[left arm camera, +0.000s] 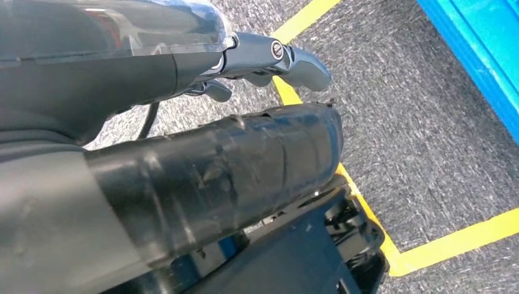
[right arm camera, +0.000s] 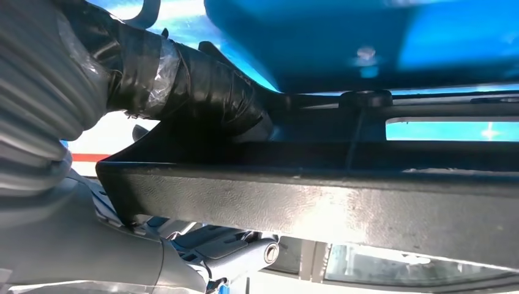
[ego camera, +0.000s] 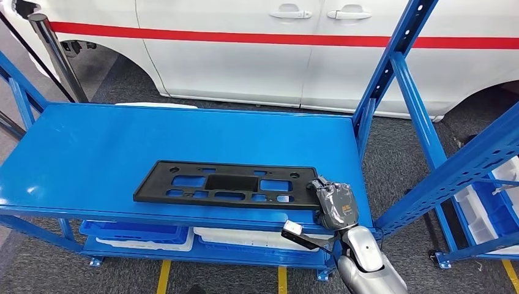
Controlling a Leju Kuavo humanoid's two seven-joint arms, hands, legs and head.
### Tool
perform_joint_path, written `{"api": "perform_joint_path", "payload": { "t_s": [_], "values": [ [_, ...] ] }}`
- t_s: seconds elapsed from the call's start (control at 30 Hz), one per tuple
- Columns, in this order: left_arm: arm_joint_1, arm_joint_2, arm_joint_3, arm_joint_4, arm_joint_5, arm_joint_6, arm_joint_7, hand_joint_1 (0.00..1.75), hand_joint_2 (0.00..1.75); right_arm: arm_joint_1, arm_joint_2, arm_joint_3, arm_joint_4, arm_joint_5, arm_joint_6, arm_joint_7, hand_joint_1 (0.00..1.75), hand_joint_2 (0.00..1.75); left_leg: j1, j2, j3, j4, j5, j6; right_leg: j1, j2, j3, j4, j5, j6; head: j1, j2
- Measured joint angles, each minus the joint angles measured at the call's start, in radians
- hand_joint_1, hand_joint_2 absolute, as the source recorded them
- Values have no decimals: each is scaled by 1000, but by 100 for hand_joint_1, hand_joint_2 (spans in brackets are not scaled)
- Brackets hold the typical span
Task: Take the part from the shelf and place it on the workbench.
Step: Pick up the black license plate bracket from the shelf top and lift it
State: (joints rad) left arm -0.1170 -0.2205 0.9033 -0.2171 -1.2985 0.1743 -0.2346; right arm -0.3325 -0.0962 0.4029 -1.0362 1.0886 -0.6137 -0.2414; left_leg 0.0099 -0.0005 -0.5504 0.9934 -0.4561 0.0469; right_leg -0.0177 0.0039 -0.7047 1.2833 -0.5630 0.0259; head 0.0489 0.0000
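Your right hand (ego camera: 333, 205) grips the right end of the black part (ego camera: 226, 184), which is held just above the blue shelf (ego camera: 92, 153). Left hand (left arm camera: 269, 61): open.

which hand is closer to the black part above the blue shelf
Right. The right hand grips the black part at its right end; the left hand hangs low over the floor, away from it.
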Motion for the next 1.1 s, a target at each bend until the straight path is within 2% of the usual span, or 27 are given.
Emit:
{"api": "perform_joint_path", "payload": {
  "t_s": [0.07, 0.1, 0.13, 0.23, 0.3, 0.33, 0.4, 0.43, 0.47, 0.5, 0.53, 0.6, 0.63, 0.67, 0.73, 0.8, 0.87, 0.93, 0.97, 1.0, 1.03, 1.07, 1.1],
  "values": [
    [0, 0, 0, 0, 0, 0, 0, 0, 0, 2, -2, -4, -9, -2, 6, -1, 175, 175, 0, -1, 1, 8, -7, -5, -4, -1, 59, -125, 67, -2, 0, 0],
    [0, 0, 0, 0, 0, 1, 0, 0, 0, 2, -2, -6, -13, -3, 9, -2, 175, 175, -1, -2, -1, 15, -12, -10, -3, -2, 87, -186, 89, -5, 0, 0],
    [0, 0, 0, 0, 0, 2, 0, 0, 0, 3, -3, -7, -17, -4, 11, -3, 175, 175, -3, -3, -3, 20, -15, -15, -1, -2, 104, -226, 98, -8, -1, 0],
    [-1, 0, 0, 0, 0, 4, 0, 0, 0, 6, -3, -8, -26, -7, 12, -6, 175, 175, -6, -4, -6, 21, -17, -29, 3, -1, 110, -244, 97, -23, -1, 0],
    [-2, 0, 0, 0, 0, 7, 1, 0, 0, 7, -3, -8, -33, -7, 11, -10, 175, 175, -5, -4, -14, 44, -38, -39, -2, -2, 113, -250, 100, -36, -2, 0],
    [-2, 0, 0, 0, 0, 8, 1, 0, 0, 7, -3, -8, -37, -7, 10, -12, 175, 175, -3, -3, -31, 82, -62, -44, -4, -3, 114, -252, 101, -41, -3, 0],
    [0, 0, 0, 0, 4, 11, 2, 0, 0, 13, -3, -8, -49, -7, 8, -15, 175, 175, 0, -3, -89, 210, -126, -51, -3, -6, 113, -253, 101, -48, -4, 0],
    [1, 0, 0, 0, 7, 12, 2, 0, 0, 19, -3, -8, -60, -6, 9, -16, 175, 175, 1, -3, -118, 270, -147, -54, -2, -6, 112, -252, 101, -48, -4, 0],
    [3, 0, 0, 0, 10, 13, 2, 0, 0, 27, -3, -8, -75, -6, 11, -15, 175, 175, 2, -3, -134, 302, -150, -56, -1, -6, 112, -252, 101, -49, -4, 0],
    [5, 0, 0, 0, 13, 14, 2, 0, 0, 36, -3, -8, -93, -8, 15, -14, 175, 175, 2, -3, -132, 295, -133, -56, -1, -6, 112, -251, 101, -49, -4, 0],
    [5, 0, 0, 0, 16, 15, 1, 0, 0, 44, -3, -8, -117, -11, 21, -12, 175, 175, 2, -3, -111, 247, -99, -54, -1, -5, 113, -251, 101, -48, -4, 0],
    [5, 1, 1, 0, 20, 17, -1, 0, 0, 57, -3, -7, -172, -25, 39, -8, 175, 175, 0, -3, -50, 107, -33, -46, 1, -3, 114, -248, 99, -44, -4, 0],
    [4, 1, 1, 0, 21, 18, -2, 0, 0, 62, -3, -6, -201, -32, 50, -6, 175, 175, -1, -3, -28, 57, -16, -42, 2, -2, 112, -247, 99, -40, -4, 0],
    [4, 1, 1, 0, 22, 19, -4, 0, 0, 66, -3, -5, -226, -37, 58, -3, 175, 175, -3, -4, -18, 32, -13, -39, 4, -2, 109, -246, 99, -36, -3, 0],
    [5, 1, 2, 0, 25, 20, -5, 0, 0, 72, -3, -1, -267, -43, 68, 1, 175, 175, -4, -5, -17, 25, -13, -30, 5, -1, 107, -249, 102, -25, -3, 0],
    [6, 1, 2, 0, 27, 20, -6, 0, 0, 78, -3, 1, -295, -46, 69, 1, 175, 175, -1, -4, -14, 15, -6, -16, 3, -2, 103, -235, 89, -15, -3, 0],
    [5, 1, 3, 0, 27, 20, -6, 0, 0, 81, -3, 2, -312, -46, 70, 1, 175, 175, 2, -3, -11, 8, -1, -6, 2, -2, 68, -155, 40, -8, -2, 0],
    [5, 1, 3, 0, 27, 20, -6, 0, 0, 88, -3, 2, -322, -46, 70, 1, 175, 175, 0, -3, -13, 10, -2, -2, 2, -2, 9, -29, -15, -2, -2, 0],
    [5, 1, 3, 0, 27, 20, -6, 0, 0, 93, -3, 3, -324, -46, 70, 1, 175, 175, 0, -3, -13, 11, -3, -1, 2, -3, -11, 10, -22, 0, -2, 0],
    [6, 1, 4, 0, 27, 20, -6, 0, 0, 96, -4, 3, -326, -47, 70, 1, 175, 175, -1, -3, -13, 13, -4, -1, 1, -3, -14, 15, -11, 1, -2, 0],
    [6, 1, 4, 0, 27, 20, -6, 0, 0, 98, -4, 3, -328, -48, 70, 1, 175, 175, 0, -4, -13, 15, -6, -2, 1, -3, 2, -20, 18, 1, -2, 0],
    [6, 1, 4, 0, 27, 20, -6, 0, 0, 98, -4, 3, -331, -52, 70, 0, 175, 175, 0, -5, -13, 19, -9, -4, 0, -3, 32, -80, 54, -1, -2, 0],
    [6, 1, 4, 0, 28, 20, -6, 0, 0, 98, -4, 3, -335, -58, 70, -2, 175, 175, -2, -6, -14, 23, -12, -7, 0, -3, 62, -141, 79, -3, -2, 0]
  ]
}}
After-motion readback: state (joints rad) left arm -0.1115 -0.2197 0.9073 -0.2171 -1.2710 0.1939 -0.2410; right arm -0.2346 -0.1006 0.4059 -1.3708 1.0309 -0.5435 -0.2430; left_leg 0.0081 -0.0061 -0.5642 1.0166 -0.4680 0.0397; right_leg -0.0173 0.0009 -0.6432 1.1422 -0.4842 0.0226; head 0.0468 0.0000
